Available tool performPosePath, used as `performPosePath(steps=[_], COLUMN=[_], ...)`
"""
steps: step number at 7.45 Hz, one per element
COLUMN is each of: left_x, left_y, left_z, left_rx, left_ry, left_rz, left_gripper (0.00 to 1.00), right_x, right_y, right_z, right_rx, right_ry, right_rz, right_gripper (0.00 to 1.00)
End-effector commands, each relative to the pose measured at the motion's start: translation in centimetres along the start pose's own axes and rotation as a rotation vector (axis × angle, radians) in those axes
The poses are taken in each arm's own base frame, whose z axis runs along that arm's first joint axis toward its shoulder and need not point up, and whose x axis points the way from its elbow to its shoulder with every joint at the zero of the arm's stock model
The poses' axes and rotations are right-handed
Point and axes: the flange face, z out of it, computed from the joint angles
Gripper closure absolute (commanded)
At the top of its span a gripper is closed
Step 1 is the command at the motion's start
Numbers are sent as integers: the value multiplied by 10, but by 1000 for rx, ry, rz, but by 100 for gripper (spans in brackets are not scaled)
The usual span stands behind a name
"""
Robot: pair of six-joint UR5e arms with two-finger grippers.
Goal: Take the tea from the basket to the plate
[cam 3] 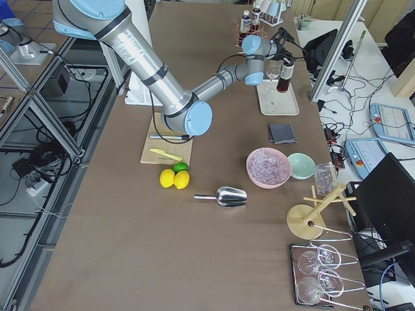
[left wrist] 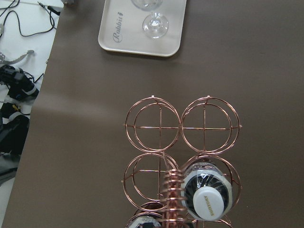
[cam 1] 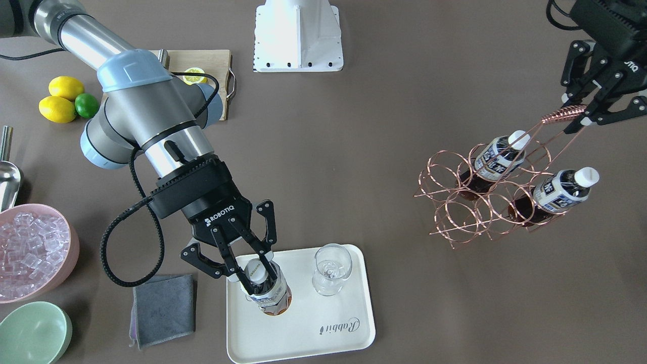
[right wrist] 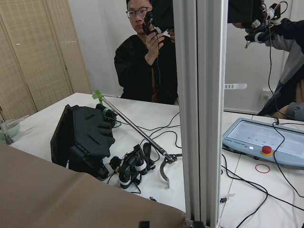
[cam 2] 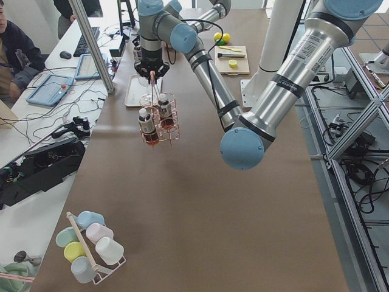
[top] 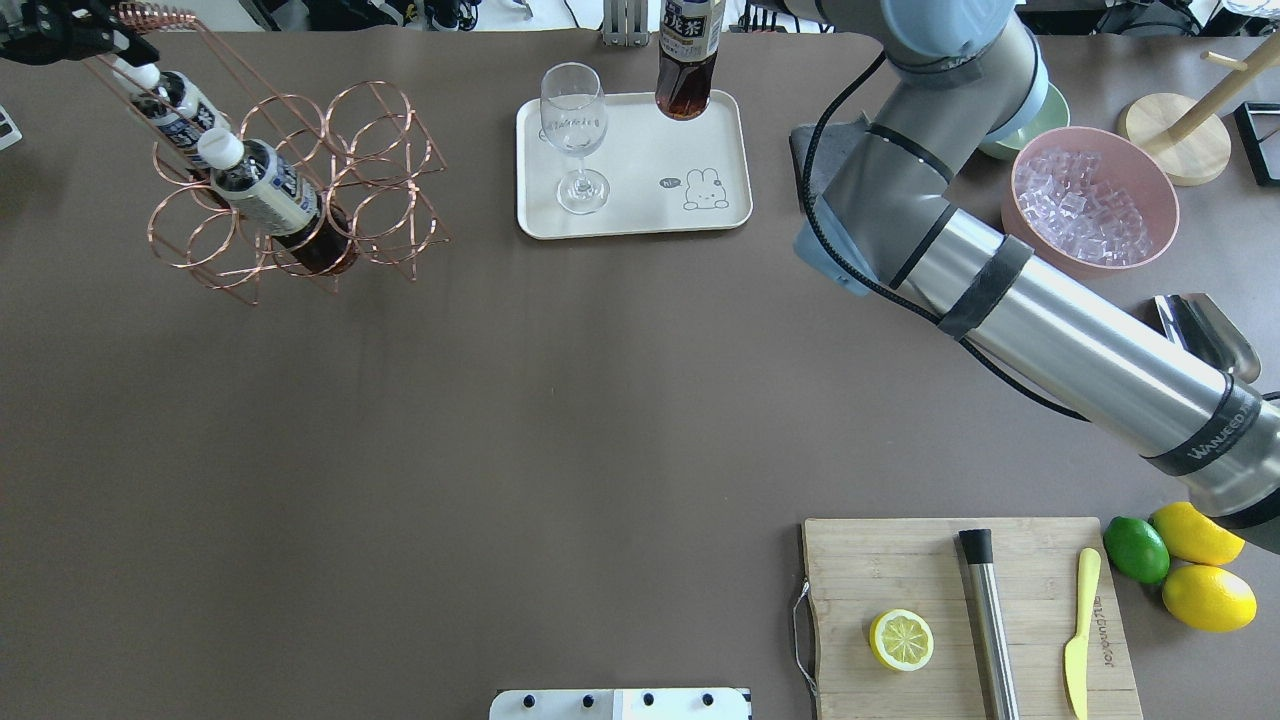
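Observation:
My right gripper is shut on the neck of a tea bottle that is in the air above the cream plate, next to a wine glass. In the overhead view the bottle is at the plate's far edge. My left gripper is shut on the twisted handle of the copper wire basket. Two more tea bottles lean in its cells. The left wrist view shows the handle and one bottle cap.
A pink bowl of ice, a green bowl and a grey cloth lie beside the plate. A metal scoop, lemons and a lime and a cutting board with a half lemon sit farther back.

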Motion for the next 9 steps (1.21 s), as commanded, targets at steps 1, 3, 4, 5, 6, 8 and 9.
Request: performPosePath(steps=[1,3,4,5,6,8,9], left_x=[-17,-38,-53,-69,-82,-105,-117], left_y=[81,116,137,160,180,217,231], left_z=[6,9,9,13,25,45,53], left_rx=[-76,-124,-140,-157,-171,-188,-183], left_ry=[2,-6,2,17,49,98,89], left_rz=[-92,-88,-83,-56,-6,72,112], left_gripper=[100,100,100,100,100,100,100], right_x=[4,10,23,48,49,44,39], right_y=[26,34,34,25,27,29,31], right_z=[18,25,27,28,32,36,37], right_rx=[17,-5,-30,-114,-124,-121,-117], right_ry=[17,27,30,34,42,48,47], right_rz=[29,27,25,20,19,17,18], right_gripper=[100,100,100,100,100,100,100])
